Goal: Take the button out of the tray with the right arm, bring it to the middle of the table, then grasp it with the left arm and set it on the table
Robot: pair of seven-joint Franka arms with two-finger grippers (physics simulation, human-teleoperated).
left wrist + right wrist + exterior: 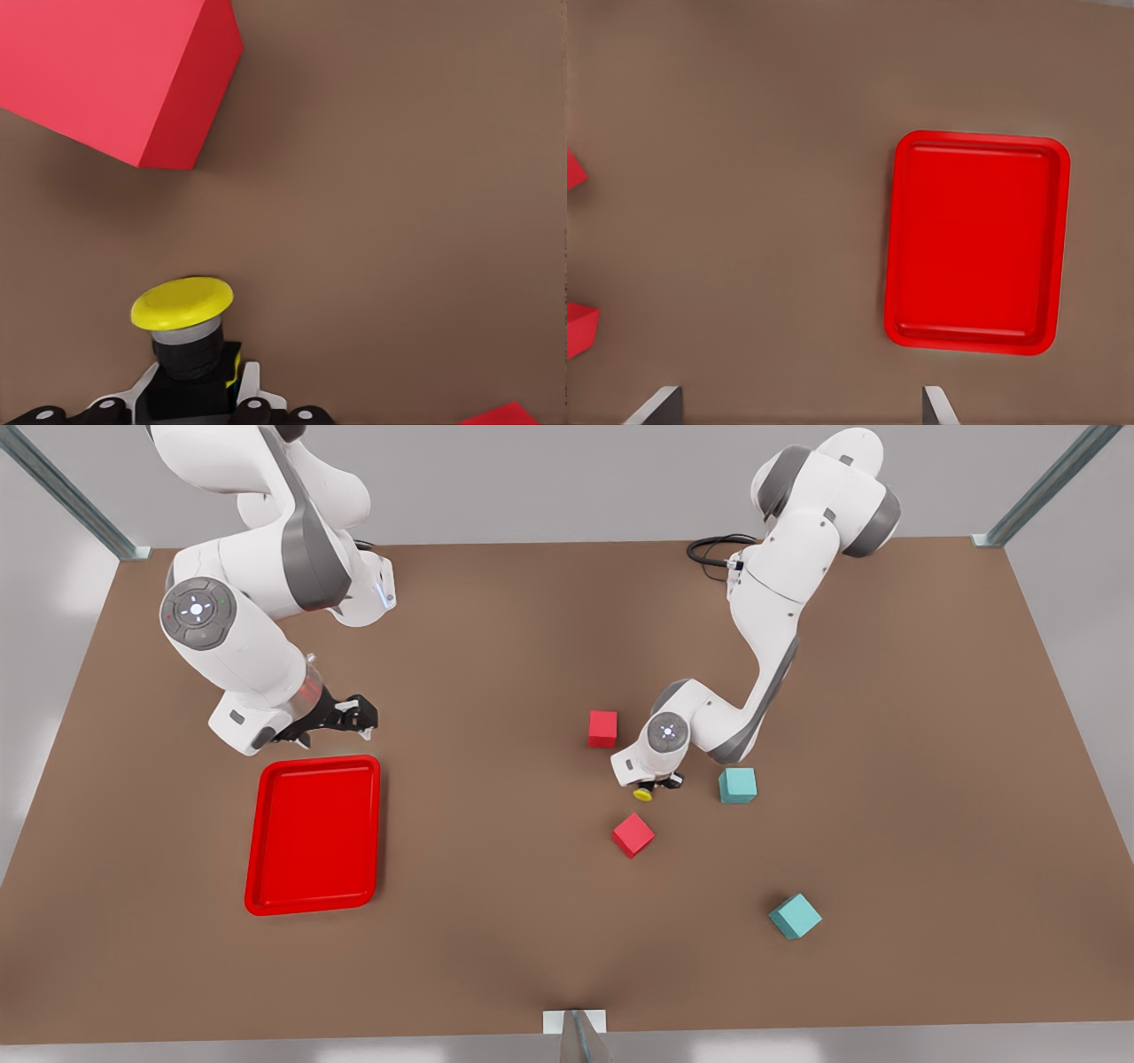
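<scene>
The button [643, 794], with a yellow cap and a dark body, is held low over the table [496, 691] right of its middle. My left gripper [654, 786], on the arm at the front view's right, is shut on the button. The left wrist view shows the button [183, 305] with its body clamped in the left gripper [197, 394]. The red tray [314, 833] lies empty on the front view's left. Just behind it hangs my right gripper [359, 722], open and holding nothing. In the right wrist view the tray [976, 239] lies beyond the right gripper [799, 407].
Two red cubes [602, 728] [633, 834] and a teal cube [737, 785] stand close around the button. Another teal cube [795, 916] sits nearer the front edge. One red cube [124, 75] looms close in the left wrist view.
</scene>
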